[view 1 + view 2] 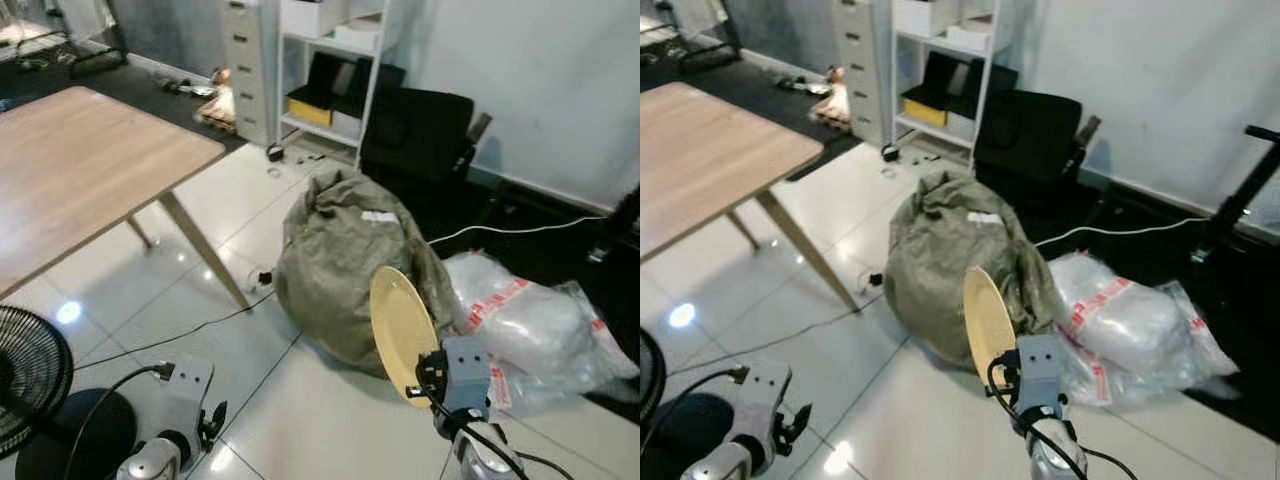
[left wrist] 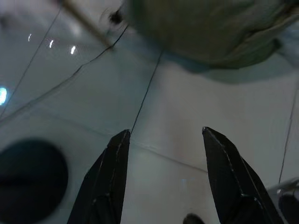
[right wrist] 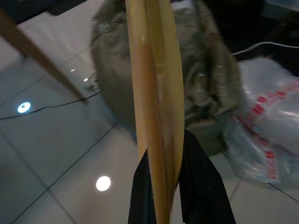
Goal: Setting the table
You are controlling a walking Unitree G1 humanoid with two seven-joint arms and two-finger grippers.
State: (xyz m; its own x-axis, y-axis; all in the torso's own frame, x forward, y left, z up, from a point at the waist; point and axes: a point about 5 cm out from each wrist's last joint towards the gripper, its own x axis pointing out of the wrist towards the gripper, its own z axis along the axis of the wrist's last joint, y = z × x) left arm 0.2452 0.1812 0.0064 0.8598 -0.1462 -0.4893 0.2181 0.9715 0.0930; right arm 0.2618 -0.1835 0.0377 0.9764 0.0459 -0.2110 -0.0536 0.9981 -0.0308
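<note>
Now the right gripper [image 1: 420, 385] squeezes the yellow plate [image 1: 401, 331] on its edge, well above the floor. Left gripper [image 2: 163, 140] hangs wide open, holding nothing. Carry it steady, then lay it flat on the wooden table [image 1: 80, 170] farther off.

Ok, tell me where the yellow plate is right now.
The yellow plate stands on edge in the right gripper, up in the air on the robot's right, in front of the grey-green sack and well off the wooden table.
</note>
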